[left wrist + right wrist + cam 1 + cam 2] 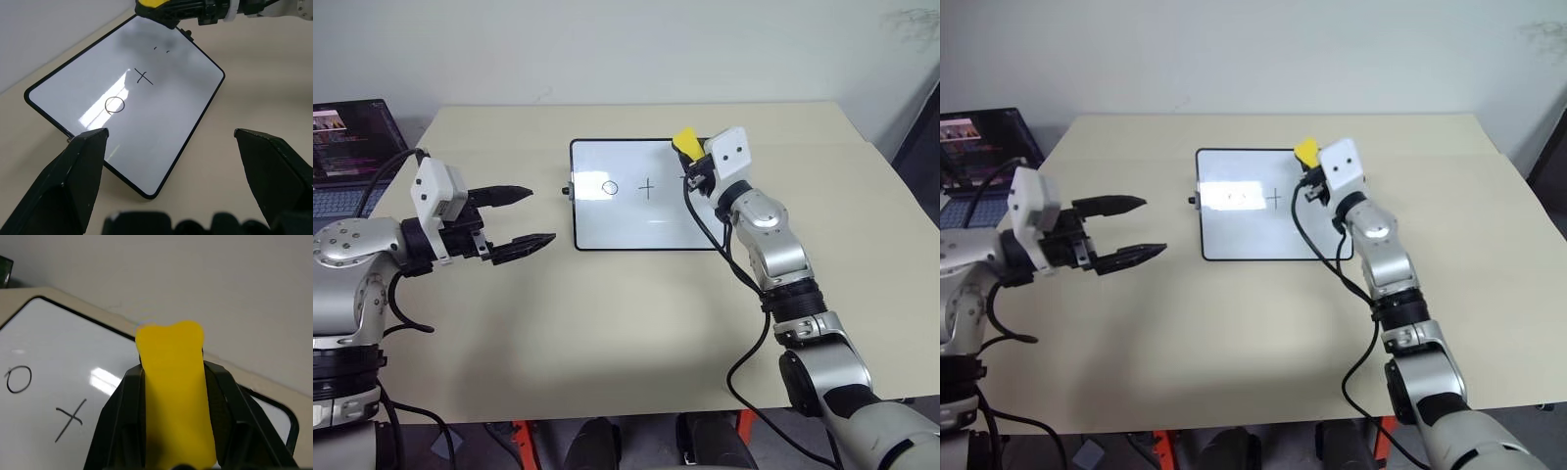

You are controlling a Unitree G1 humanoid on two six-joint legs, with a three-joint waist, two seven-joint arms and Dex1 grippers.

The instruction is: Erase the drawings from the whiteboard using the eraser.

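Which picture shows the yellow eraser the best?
The right wrist view: the eraser sits big between the right gripper's shut fingers. Both eye views show it small above the whiteboard; the left wrist view catches just its edge.

Yellow eraser (173, 391) raised above whiteboard (626, 220), circle (610, 188), plus (648, 187)

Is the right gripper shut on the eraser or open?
Shut on it: the right gripper has its fingers pressed against both sides of the yellow eraser, above the whiteboard.
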